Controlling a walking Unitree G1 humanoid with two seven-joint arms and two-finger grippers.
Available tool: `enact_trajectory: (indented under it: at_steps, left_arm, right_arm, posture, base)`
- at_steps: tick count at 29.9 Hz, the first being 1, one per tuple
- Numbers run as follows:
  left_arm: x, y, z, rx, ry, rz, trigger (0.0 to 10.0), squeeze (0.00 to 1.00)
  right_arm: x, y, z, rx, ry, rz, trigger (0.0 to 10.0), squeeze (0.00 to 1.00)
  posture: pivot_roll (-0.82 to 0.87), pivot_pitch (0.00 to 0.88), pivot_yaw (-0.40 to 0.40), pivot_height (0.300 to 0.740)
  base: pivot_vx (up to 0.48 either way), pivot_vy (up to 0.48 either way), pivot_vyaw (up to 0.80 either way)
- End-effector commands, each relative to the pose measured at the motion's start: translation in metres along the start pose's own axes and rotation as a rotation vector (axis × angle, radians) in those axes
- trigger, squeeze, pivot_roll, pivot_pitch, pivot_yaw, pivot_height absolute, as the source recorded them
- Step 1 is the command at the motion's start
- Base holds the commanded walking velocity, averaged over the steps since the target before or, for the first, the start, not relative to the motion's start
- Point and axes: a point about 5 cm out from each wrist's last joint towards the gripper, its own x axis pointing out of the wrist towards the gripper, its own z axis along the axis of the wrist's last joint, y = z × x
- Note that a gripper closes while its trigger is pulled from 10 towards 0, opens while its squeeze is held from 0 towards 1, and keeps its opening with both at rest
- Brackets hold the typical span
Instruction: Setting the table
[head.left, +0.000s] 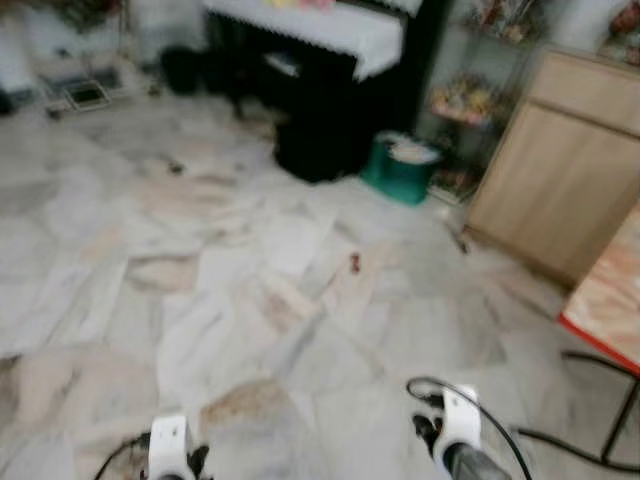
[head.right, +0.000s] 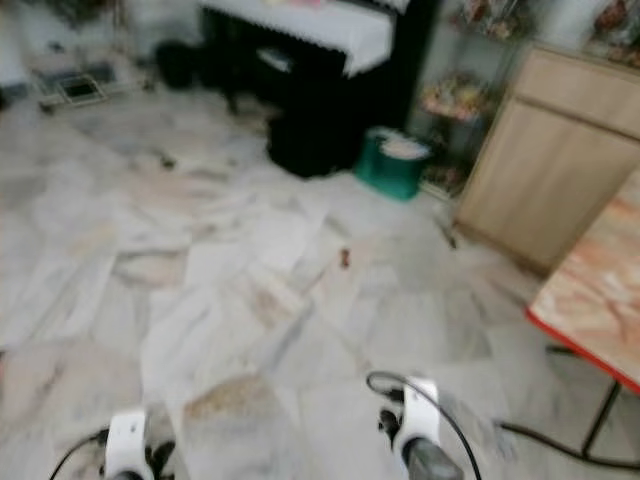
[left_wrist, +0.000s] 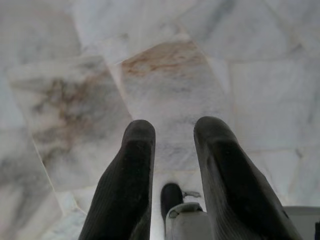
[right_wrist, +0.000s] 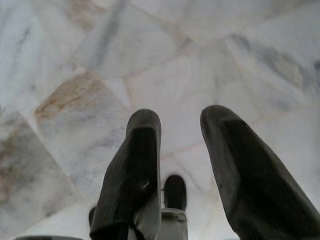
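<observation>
Looking down over a pale marble floor (head.left: 250, 300), and the head views are blurred. Low at 7 o'clock sits the left arm (head.left: 170, 450), low at 5 o'clock the right arm (head.left: 455, 430), a black cable (head.left: 480, 405) looping off it. Down at the wrists, the left tool (left_wrist: 172, 132) hangs above the tiles, its two black fingers (left_wrist: 132, 170) spread with bare floor in the gap, nothing between them. Same story on the right tool (right_wrist: 182, 122): fingers (right_wrist: 135, 165) parted, empty, pointing at veined tile with a brown patch. Out at 3 o'clock, the tabletop (head.left: 615, 300) pokes in, orange-patterned with a red edge, standing on a thin black leg (head.left: 620, 420); what lies on it cannot be made out. Beyond it at 2 o'clock stands a wooden cabinet (head.left: 570, 160). At 1 o'clock a green bin (head.left: 400, 170) rests on the floor beside a black piano (head.left: 330, 90) draped in white cloth at 12 o'clock. A small dark speck (head.left: 354, 263) lies on the tiles mid-floor.
</observation>
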Motion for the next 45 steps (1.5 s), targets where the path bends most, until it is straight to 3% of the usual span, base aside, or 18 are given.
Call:
enact_trajectory:
  at_steps: [1, 35, 45]
  left_arm:
    - [0.0, -0.004, -0.001, -0.01, 0.005, -0.01, 10.0, 0.0]
    - [-0.001, -0.006, -0.005, -0.019, 0.021, -0.014, 10.0, 0.0]
    - [0.002, -0.002, 0.003, -0.03, 0.0, 0.005, 10.0, 0.0]
  right_arm:
    - [-0.001, -0.006, -0.002, -0.001, 0.005, -0.018, 10.0, 0.0]
    - [-0.001, -0.005, -0.002, -0.004, 0.005, -0.017, 10.0, 0.0]
    - [0.001, -0.003, 0.008, 0.005, -0.026, -0.019, 10.0, 0.0]
  posture:
    - [0.0, 0.0, 0.004, 0.74]
    - [0.0, 0.0, -0.003, 0.74]
    - [0.03, 0.0, -0.009, 0.74]
  base:
    - [0.0, 0.0, -0.76]
    - [0.0, 0.0, -0.76]
    - [0.0, 0.0, 0.0]
